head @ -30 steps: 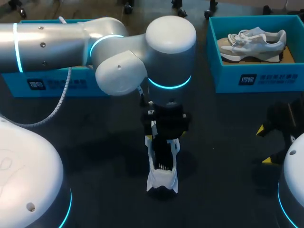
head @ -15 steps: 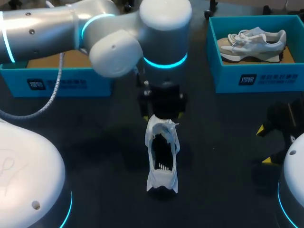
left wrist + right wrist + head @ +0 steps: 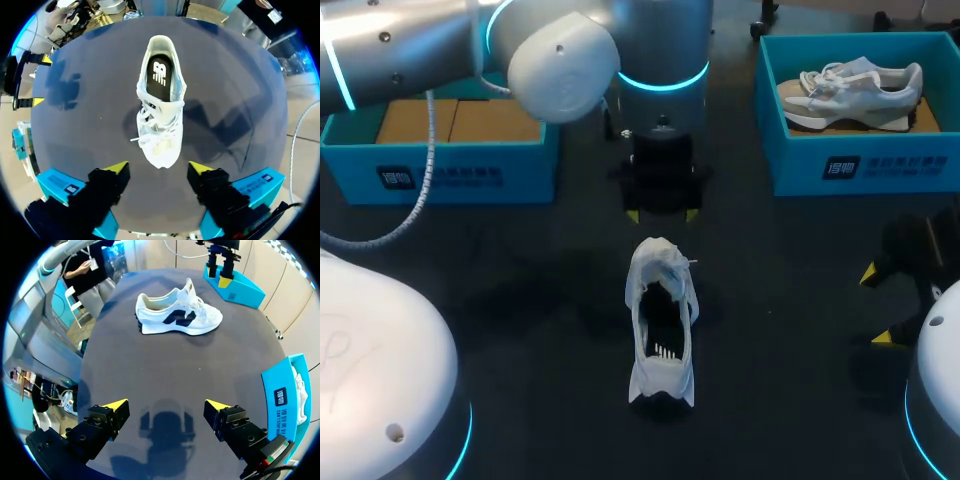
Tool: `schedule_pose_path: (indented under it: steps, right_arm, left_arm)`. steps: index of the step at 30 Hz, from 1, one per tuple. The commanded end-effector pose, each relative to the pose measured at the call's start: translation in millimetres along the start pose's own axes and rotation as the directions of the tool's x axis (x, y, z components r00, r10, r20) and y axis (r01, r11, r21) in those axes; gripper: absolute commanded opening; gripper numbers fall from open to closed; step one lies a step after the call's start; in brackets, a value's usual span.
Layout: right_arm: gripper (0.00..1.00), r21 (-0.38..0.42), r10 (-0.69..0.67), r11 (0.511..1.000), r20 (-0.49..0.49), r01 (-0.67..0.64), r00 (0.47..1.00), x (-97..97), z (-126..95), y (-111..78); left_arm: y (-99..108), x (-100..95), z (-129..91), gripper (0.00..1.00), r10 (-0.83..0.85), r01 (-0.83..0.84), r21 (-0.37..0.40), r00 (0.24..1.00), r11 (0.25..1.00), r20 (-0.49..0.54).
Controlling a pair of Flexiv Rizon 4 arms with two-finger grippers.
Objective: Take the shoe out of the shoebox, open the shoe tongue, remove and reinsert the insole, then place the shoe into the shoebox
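Item one, shoe (image 3: 661, 320): I am seeing it standing upright on its sole near the middle of the table (image 3: 520, 300), heel towards me, toe pointing at the left gripper (image 3: 159, 172), touching nothing else. Tongue (image 3: 159, 111) is standing up behind loose laces; the dark insole (image 3: 161, 77) is sitting flat inside, showing through the opening. Item two, left gripper: it is hovering above the table just past the toe, fingers apart, carrying nothing. Item three, right gripper (image 3: 165, 405): it is hanging at my right edge of the table, well apart from the shoe, fingers likewise spread and empty. Item four, left box (image 3: 440, 170): it is sitting at the far left, showing only a cardboard floor. Item five, right box (image 3: 860, 165): it is holding a second shoe (image 3: 850, 92) upright on its sole. Handling note, as I am judging it: the shoe is looking light, with a soft upper that will be giving under a pinch, while the sole and heel cup are likely staying stiff. I am favouring a hold on the heel collar, or across the sides at midfoot, keeping clear of the laces, which could be snagging a fingertip. The insole is looking thin and floppy, best pinched at its heel edge.
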State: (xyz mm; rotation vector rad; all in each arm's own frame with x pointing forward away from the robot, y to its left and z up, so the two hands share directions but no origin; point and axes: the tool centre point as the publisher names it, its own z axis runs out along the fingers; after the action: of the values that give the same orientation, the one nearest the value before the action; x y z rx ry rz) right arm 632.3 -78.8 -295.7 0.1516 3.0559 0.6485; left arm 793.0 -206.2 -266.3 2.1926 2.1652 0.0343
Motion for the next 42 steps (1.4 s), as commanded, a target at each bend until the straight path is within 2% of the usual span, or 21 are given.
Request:
schedule_pose_path:
  steps: [1, 10, 16, 19, 26, 33, 39, 42]
  right_arm:
    - [1.00, 0.001, 0.000, 1.000, 0.002, 0.000, 1.000, 0.9, 0.4, 0.0]
    - [1.00, 0.001, 0.000, 1.000, 0.002, 0.000, 1.000, 0.9, 0.4, 0.0]
    - [1.00, 0.001, 0.000, 1.000, 0.002, 0.000, 1.000, 0.9, 0.4, 0.0]
    - [1.00, 0.001, 0.000, 1.000, 0.002, 0.000, 1.000, 0.9, 0.4, 0.0]
    - [1.00, 0.001, 0.000, 1.000, 0.002, 0.000, 1.000, 0.9, 0.4, 0.0]
    - [1.00, 0.001, 0.000, 1.000, 0.002, 0.000, 1.000, 0.9, 0.4, 0.0]
    - [1.00, 0.001, 0.000, 1.000, 0.002, 0.000, 1.000, 0.9, 0.4, 0.0]
    - [1.00, 0.001, 0.000, 1.000, 0.002, 0.000, 1.000, 0.9, 0.4, 0.0]
  left_arm:
    - [-5.4, -2.3, 1.8, 0.25, 0.008, -0.008, -0.007, 1.000, 1.000, 0.001]
    - [-25.6, -1.8, 22.6, 0.29, 0.045, -0.045, 0.041, 0.999, 0.998, -0.004]
    - [-39.2, 2.0, 39.0, 0.26, 0.061, -0.059, 0.095, 0.998, 0.994, -0.017]
    - [-47.5, 7.6, 40.5, 0.20, 0.071, -0.071, 0.121, 0.997, 0.990, 0.005]
    - [-71.9, 16.8, 48.2, 0.24, 0.110, -0.112, 0.176, 0.994, 0.978, 0.019]
    - [-89.2, 22.5, 47.4, 0.25, 0.134, -0.134, 0.183, 0.991, 0.974, 0.009]
    - [-83.4, 17.2, 33.3, 0.25, 0.109, -0.113, 0.139, 0.993, 0.984, 0.039]
    - [-78.8, 11.1, 33.4, 0.25, 0.097, -0.102, 0.137, 0.994, 0.985, 0.045]
